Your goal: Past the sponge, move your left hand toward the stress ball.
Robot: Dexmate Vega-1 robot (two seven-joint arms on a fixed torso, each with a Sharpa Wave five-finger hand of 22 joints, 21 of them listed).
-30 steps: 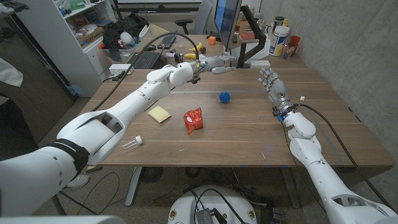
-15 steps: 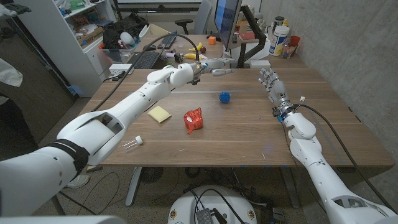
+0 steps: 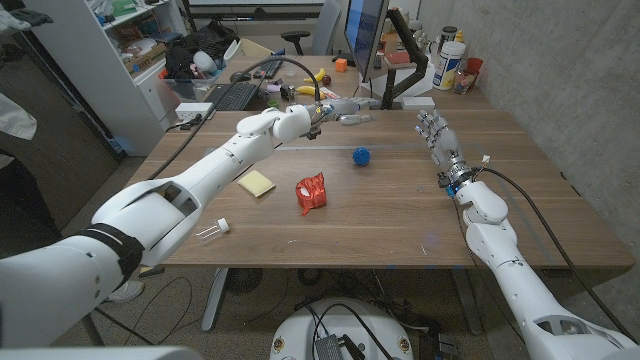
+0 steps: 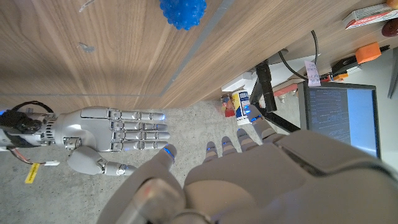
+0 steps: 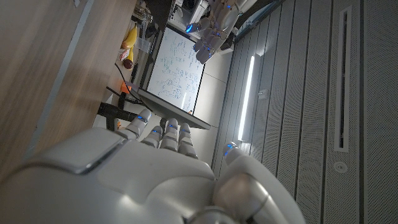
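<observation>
Little displacement is recorded — left hand (image 3: 345, 108), fingers spread and empty, has been lowered slightly, beyond sponge (image 3: 257, 183), short of stress ball (image 3: 361, 155) — approach judged unfinished.

I see the yellow sponge (image 3: 257, 183), a flat square, lying on my left half of the wooden table; the stress ball (image 3: 361, 155), blue and knobbly, rests further back near the middle, well apart.
</observation>
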